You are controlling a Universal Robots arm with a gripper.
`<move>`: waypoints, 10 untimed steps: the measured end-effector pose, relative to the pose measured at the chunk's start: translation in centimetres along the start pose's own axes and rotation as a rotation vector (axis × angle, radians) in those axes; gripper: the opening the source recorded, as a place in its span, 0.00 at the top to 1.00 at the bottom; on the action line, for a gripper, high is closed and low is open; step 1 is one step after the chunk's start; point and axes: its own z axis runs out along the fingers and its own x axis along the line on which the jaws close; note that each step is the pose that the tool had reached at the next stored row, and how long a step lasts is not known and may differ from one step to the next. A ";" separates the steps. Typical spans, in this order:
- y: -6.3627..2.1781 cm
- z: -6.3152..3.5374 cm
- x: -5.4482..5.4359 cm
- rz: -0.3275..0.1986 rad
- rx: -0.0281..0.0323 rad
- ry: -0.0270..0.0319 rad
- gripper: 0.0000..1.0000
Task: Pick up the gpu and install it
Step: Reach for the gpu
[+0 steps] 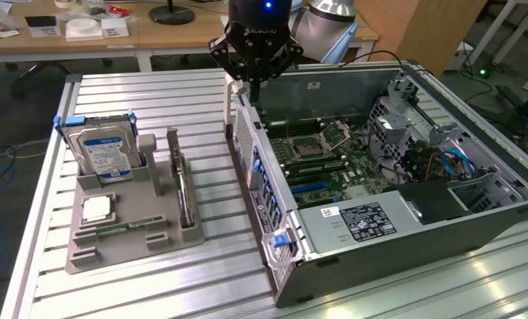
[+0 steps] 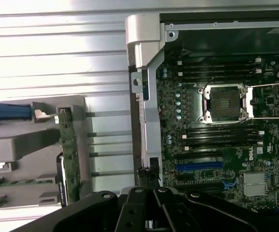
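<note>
The gpu point(image 1: 183, 189) is a thin flat card standing on its edge in a slot of the grey holder tray point(image 1: 126, 249), at the exterior view's left. In the wrist view the gpu point(image 2: 68, 154) shows edge-on with a green board face. My black gripper point(image 1: 251, 90) hangs shut with nothing in it over the far end of the left wall of the open computer case point(image 1: 397, 226), well apart from the card. In the wrist view the gripper point(image 2: 148, 186) sits just over that case wall, beside the motherboard point(image 2: 216, 145) and its blue slot point(image 2: 199, 166).
The tray also holds an upright silver hard drive point(image 1: 104, 149) with a blue-white label, a processor chip point(image 1: 97, 209) and a narrow green memory stick point(image 1: 122, 228). The slatted metal table point(image 1: 157, 292) carries tray and case. Desks with clutter stand behind.
</note>
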 end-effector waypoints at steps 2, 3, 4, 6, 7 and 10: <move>-0.06 -0.01 0.3 0.000 0.0000 -0.0001 0.89; -0.08 -0.01 0.4 0.000 -0.0001 -0.0001 0.89; -0.09 -0.01 0.5 0.000 0.0000 -0.0001 0.89; -0.13 -0.02 0.7 0.000 -0.0001 -0.0001 0.89; -0.15 -0.02 0.9 0.000 0.0000 -0.0001 0.89; -0.22 -0.04 1.3 0.000 -0.0001 -0.0001 0.89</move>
